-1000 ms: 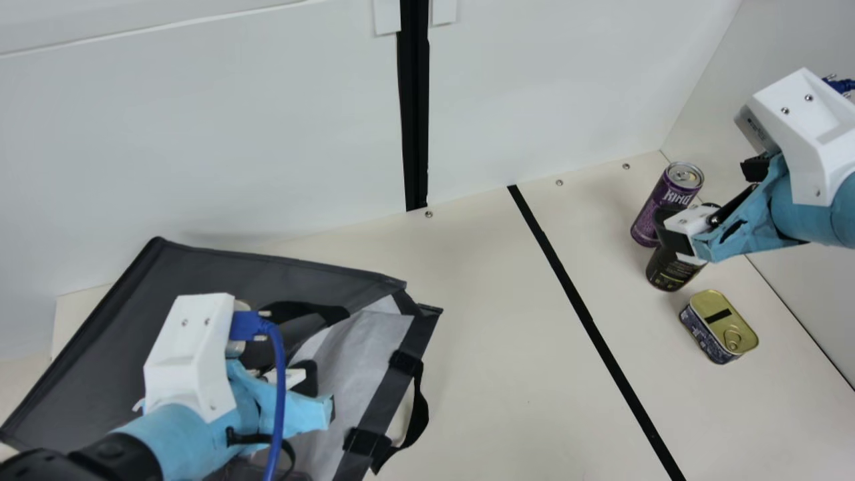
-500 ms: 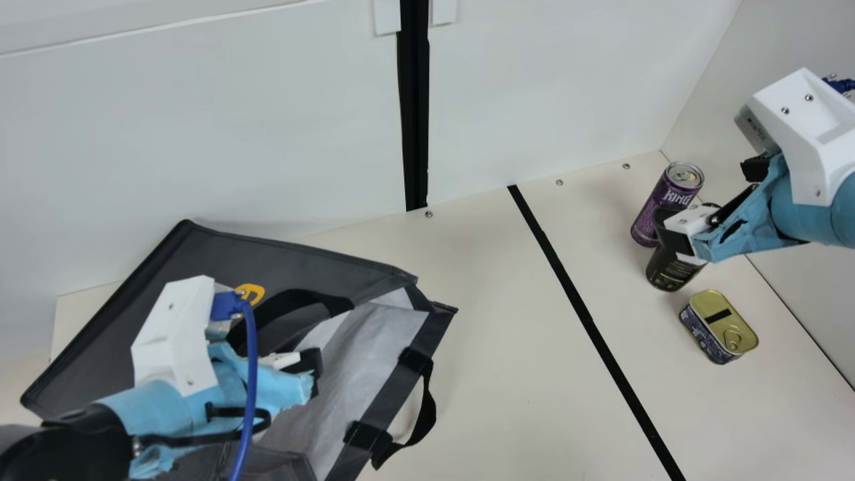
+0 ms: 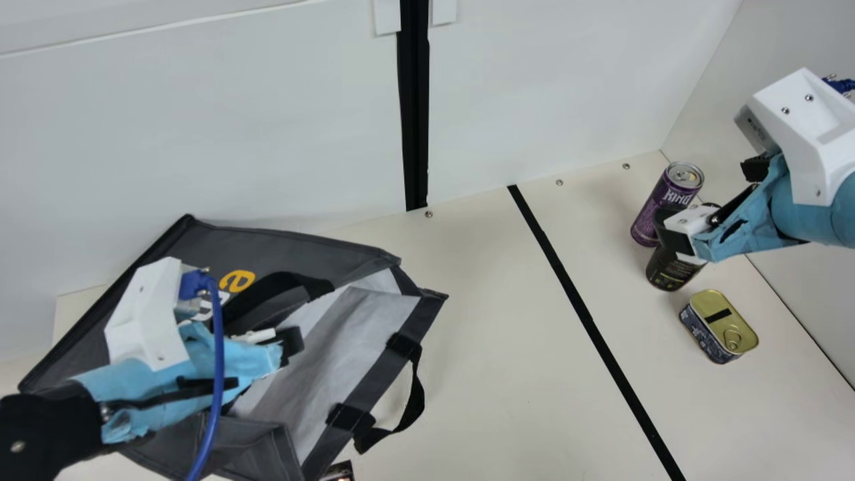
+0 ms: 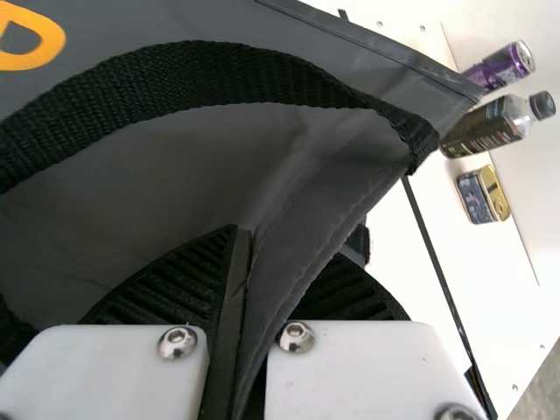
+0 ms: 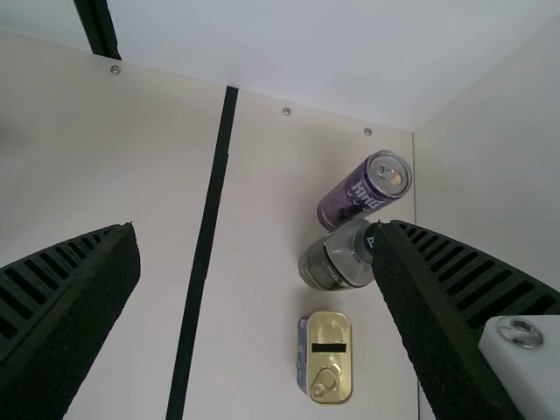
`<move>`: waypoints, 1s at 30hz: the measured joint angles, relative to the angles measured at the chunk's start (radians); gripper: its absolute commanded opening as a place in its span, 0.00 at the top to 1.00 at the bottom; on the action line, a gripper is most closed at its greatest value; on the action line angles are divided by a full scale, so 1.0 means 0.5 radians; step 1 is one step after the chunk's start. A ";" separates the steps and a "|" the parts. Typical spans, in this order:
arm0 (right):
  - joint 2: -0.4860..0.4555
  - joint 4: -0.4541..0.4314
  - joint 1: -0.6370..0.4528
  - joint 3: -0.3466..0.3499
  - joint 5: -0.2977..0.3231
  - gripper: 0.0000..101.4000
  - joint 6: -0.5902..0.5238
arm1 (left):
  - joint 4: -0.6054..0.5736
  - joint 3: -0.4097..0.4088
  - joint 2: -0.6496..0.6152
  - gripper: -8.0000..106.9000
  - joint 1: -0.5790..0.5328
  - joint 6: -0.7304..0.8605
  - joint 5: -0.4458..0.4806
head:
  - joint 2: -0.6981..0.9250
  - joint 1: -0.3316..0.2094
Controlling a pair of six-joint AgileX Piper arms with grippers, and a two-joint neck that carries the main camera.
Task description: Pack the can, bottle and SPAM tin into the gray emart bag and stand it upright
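The left gripper is clamped on the gray emart bag, presumably to steady its mouth for loading. The right gripper stands apart. Purple can, bottle and SPAM tin wait near the worktop's right edge.

Bright light — soft shadow nr can — table v. washed-out, L wrist view.

Both our arms wore angular white housings with small screws, and pale blue wrapping. We carried bright blue cables. Left forearm: black. Our fingers were black, ribbed; their white blocks bore round silvery screws.
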 measured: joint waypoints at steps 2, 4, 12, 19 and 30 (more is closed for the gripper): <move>0.000 0.000 0.000 0.000 0.000 0.06 0.000 | 0.004 0.000 0.002 1.00 0.014 0.000 -0.014 | -0.003 0.000; 0.000 0.000 0.000 0.000 0.000 0.06 0.000 | 0.004 0.000 0.005 1.00 0.027 0.000 -0.014 | 0.000 0.000; 0.000 0.000 0.000 0.000 0.000 0.06 0.000 | 0.007 0.000 0.005 1.00 0.036 0.005 -0.024 | -0.003 0.000; 0.000 0.000 0.000 0.000 0.000 0.06 0.000 | 0.007 0.000 0.005 1.00 0.036 0.005 -0.024 | 0.000 0.000; 0.000 0.000 0.000 0.000 0.000 0.06 0.000 | 0.007 0.000 0.005 1.00 0.036 0.005 -0.024 | -0.003 -0.003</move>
